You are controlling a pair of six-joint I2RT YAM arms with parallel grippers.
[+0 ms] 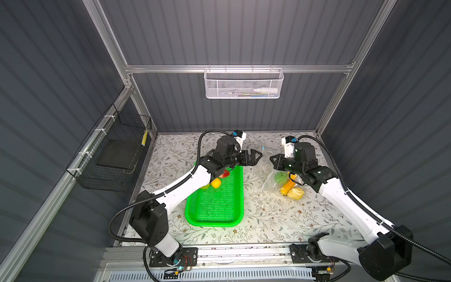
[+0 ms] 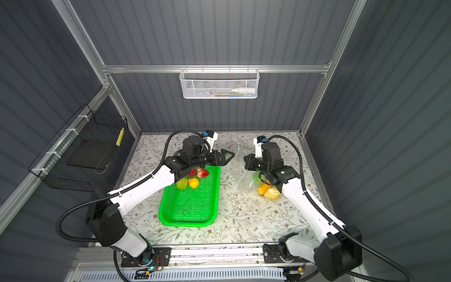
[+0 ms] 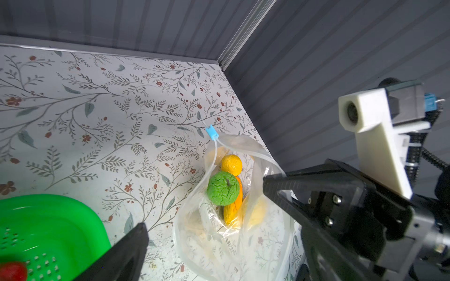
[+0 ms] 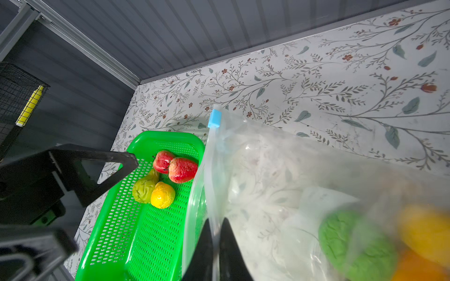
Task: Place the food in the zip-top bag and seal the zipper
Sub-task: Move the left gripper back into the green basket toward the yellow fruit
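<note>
Clock: read it in a top view, twelve at the back wall, centred on the bench (image 1: 280,219).
Zip-top bag: you have the zip-top bag (image 1: 269,179) lying at about two o'clock. Its mouth faces nine o'clock toward the green basket (image 1: 214,222), near it but apart.
Right gripper: your right gripper (image 4: 215,231) is pinched together on the zipper (image 4: 213,158). I judge it lifts that lip so the mouth gapes.
Left gripper: your left gripper (image 1: 258,157) has its jaws wide apart and empty. It hovers at eleven o'clock of the bag, by the mouth, which looks like a spot for dropping fruit in.
Slider tab: the blue slider tab (image 3: 211,132) sits at the zipper's twelve o'clock end, so the track lies unsealed.
Food in the bag: green ball (image 3: 222,187), yellow round fruit (image 3: 231,164), orange long fruit (image 3: 235,209), pale ridged fruit (image 1: 295,193).
Food in the basket: two strawberries (image 4: 182,169), green fruit (image 4: 145,188) and yellow fruit (image 4: 162,195), bunched at its twelve o'clock end.
Hidden: your left arm covers part of that bunch in both top views. The crinkled film blurs the bag's contents, so you cannot tell whether more fruit lies underneath.
</note>
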